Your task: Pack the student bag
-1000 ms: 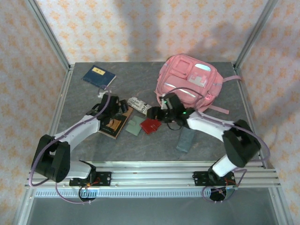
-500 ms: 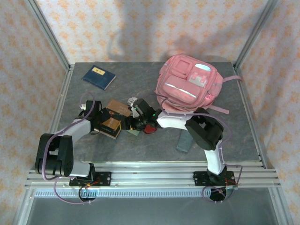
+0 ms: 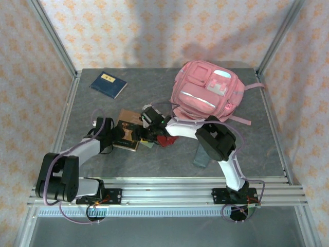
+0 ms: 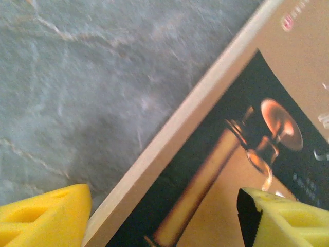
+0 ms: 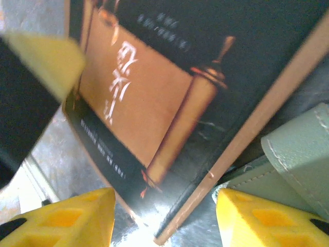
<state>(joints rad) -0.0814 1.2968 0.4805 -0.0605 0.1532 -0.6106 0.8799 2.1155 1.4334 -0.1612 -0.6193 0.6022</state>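
Left of the middle of the grey marbled table (image 3: 154, 87), my left gripper (image 4: 164, 218) stands open astride the long edge of a brown-and-black paperback book (image 4: 221, 164). My right gripper (image 5: 169, 218) gapes over the book's corner, holding nothing. The large pink fabric student bag (image 3: 205, 95) lies toward the far right corner.

One backpack (image 3: 205, 95), one blue book (image 3: 108, 84), one brown book (image 5: 144, 103), one red wallet (image 3: 165, 140), one green pouch (image 5: 293, 175), one grey case (image 3: 202, 154)

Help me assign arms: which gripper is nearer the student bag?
Right. The right gripper at the brown book's bag-side edge; left gripper across the book, farther from the student bag.
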